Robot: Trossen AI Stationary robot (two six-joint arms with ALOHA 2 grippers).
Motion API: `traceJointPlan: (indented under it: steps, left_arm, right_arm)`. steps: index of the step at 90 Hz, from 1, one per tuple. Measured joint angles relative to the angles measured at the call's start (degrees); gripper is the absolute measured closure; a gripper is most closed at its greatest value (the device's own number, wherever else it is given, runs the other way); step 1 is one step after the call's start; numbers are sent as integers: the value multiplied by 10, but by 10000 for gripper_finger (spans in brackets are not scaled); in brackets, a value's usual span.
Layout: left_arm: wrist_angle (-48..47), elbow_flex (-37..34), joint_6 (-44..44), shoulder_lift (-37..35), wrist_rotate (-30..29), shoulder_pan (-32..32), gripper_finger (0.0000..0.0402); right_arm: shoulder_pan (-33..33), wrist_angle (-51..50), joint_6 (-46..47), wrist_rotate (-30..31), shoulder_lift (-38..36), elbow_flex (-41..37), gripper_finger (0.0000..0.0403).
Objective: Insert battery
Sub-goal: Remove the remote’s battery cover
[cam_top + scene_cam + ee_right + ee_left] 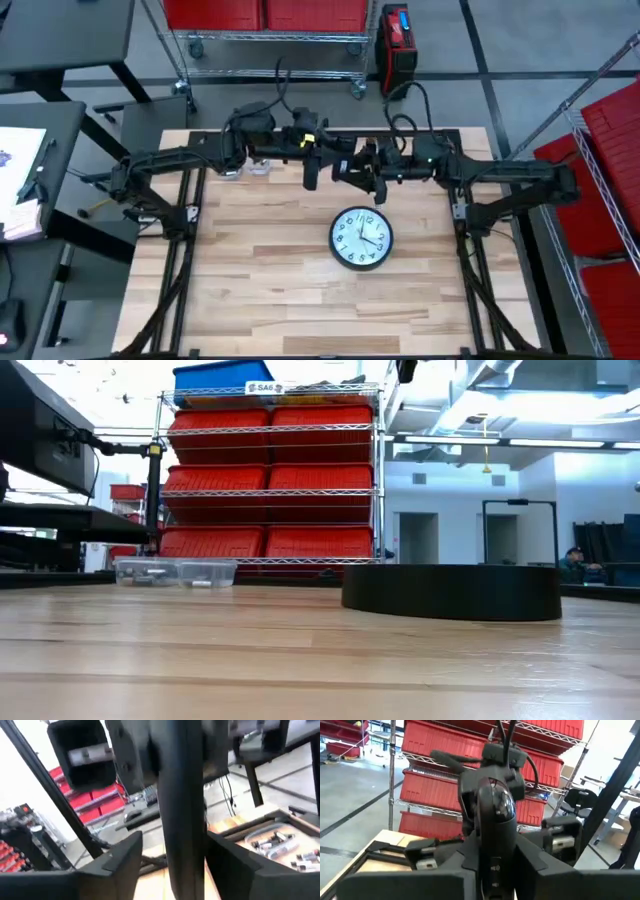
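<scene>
1. I see the wall clock (361, 238) face-up mid-table, untouched.
2. My left gripper (312, 172) and right gripper (345, 170) meet above the table's far edge; I cannot tell their fingers' state.
3. A clear battery box (258, 166) sits beneath the left arm.

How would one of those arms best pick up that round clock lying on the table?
Probably by its rim. The clock lies flat, face up, on the table, and the low view shows a dark upright side wall. I would come straight down from above, one finger either side across the edge, space around it looks free.
</scene>
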Motion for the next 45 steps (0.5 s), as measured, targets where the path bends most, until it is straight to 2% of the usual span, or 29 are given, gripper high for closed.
traceJointPlan:
  steps: [7, 12, 17, 27, 45]
  left_arm:
    - [2, 0, -4, 0, 0, 0, 360]
    - [4, 0, -5, 0, 0, 0, 360]
    - [7, 0, -7, 0, 0, 0, 360]
    - [23, 0, -25, 0, 0, 0, 360]
    - [33, 2, -39, 0, 6, 11, 360]
  right_arm:
    - [-3, 1, 0, 0, 0, 0, 192]
    - [-3, -10, -3, 0, 0, 1, 212]
    - [-3, -19, -12, 0, 0, 1, 249]
    - [-2, -16, -31, 0, 1, 1, 347]
    - [7, -36, -36, 6, 0, 3, 344]
